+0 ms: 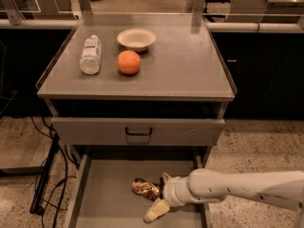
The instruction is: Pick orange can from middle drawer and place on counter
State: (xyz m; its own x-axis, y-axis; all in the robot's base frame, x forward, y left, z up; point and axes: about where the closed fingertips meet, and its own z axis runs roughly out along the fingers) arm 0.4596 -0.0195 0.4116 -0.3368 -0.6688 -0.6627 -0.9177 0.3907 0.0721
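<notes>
Far on the left, some black cords hang down to the spotted floor beside the cabinet. Up on the gray tabletop, a water bottle lies on its side near the left edge. Just to the right of it sits a round orange, and a small white bowl stands right behind the orange, a little farther back. The right half of the tabletop is bare gray metal. Below the tabletop there is a closed drawer front with a black handle in its middle. Under that, the open drawer is pulled out toward me, wide and flat with low walls. The can lies on the drawer bottom, a bit right of the middle. It is crinkly and shiny, brown and gold, and it rests on its side. My claw is down inside the drawer, just to the right of the can. My two fingers are spread wide apart, one finger pointing down and left toward the front of the drawer, the other up behind the can's right end. The can sits at the mouth of my claw, not pinched, and I cannot tell if I touch it. My white arm comes in from the right, over the drawer's right wall.
</notes>
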